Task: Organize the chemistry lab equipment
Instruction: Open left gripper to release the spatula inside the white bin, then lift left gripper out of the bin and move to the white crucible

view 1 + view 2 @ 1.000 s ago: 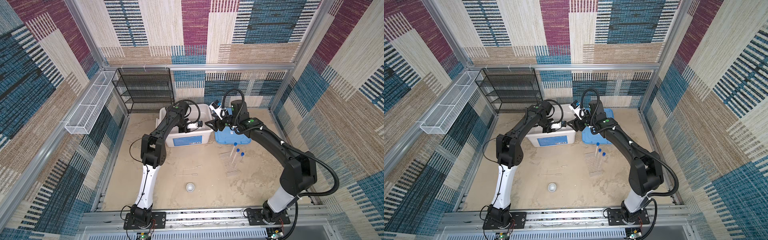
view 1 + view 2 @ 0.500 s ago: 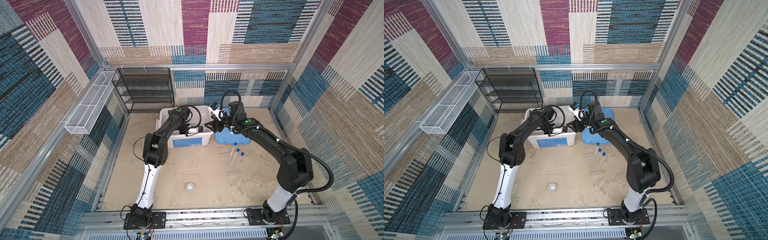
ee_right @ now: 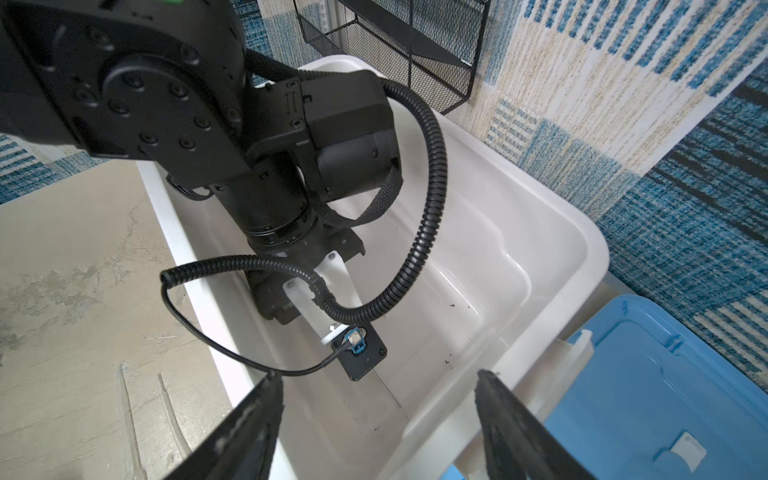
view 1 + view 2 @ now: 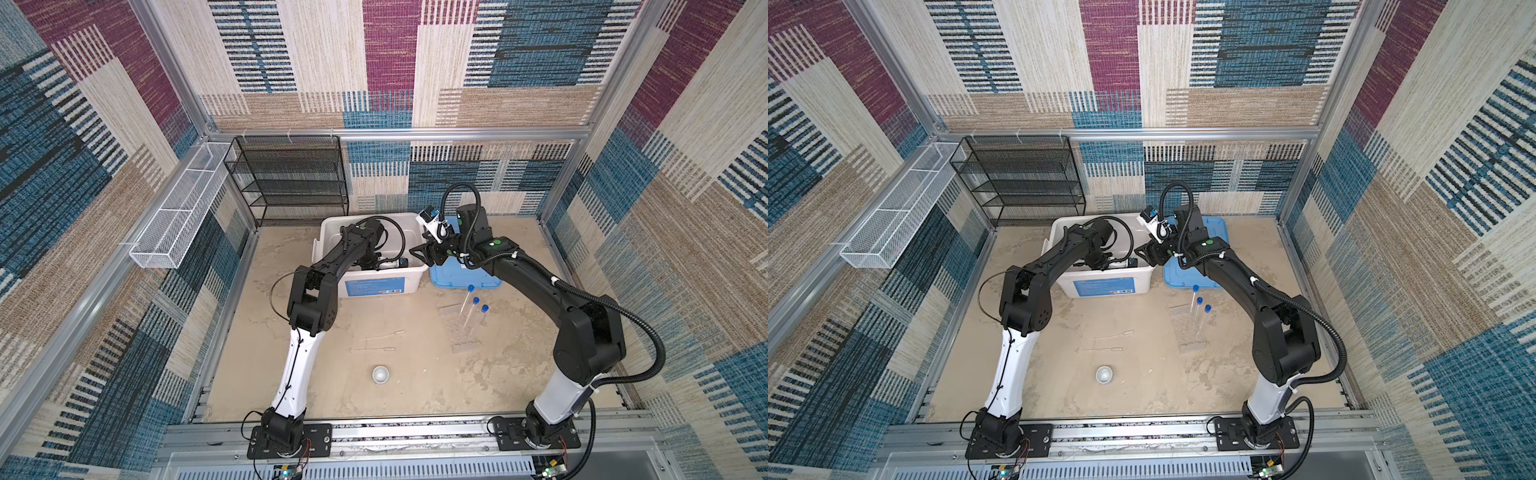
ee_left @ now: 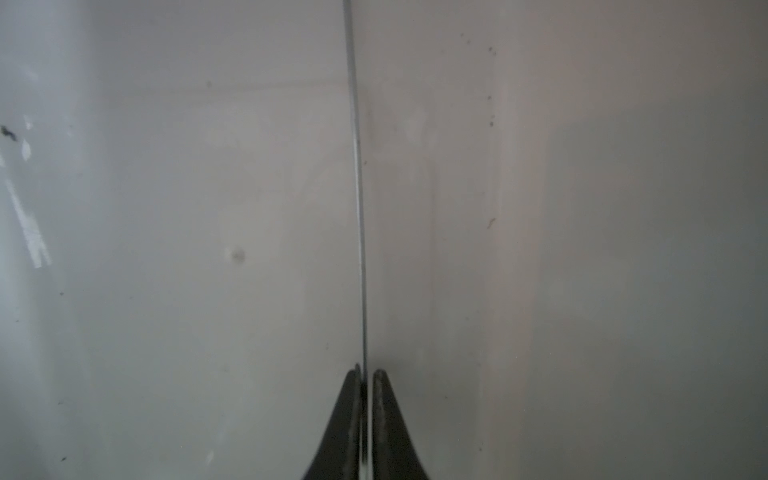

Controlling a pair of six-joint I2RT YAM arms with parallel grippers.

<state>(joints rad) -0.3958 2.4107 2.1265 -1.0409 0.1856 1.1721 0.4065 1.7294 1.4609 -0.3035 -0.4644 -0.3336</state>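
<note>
Two arms meet at the white bin, which sits on the table in front of the black mesh shelf.

Left gripper: positioned down inside the bin. In the left wrist view its fingers stand almost together, with the thin rod running out between them against the bin's white interior. A hairline gap shows on one side, so it cannot be told whether they clamp the rod.

Right gripper: spread wide with nothing between the fingers. It hovers above the bin's rim, at the end next to the blue lid.

Three blue-capped tubes stand in the clear rack, just in front of the lid.

Two pipettes lie flat near the table's middle.

One small white bowl sits nearer the arm bases
</note>
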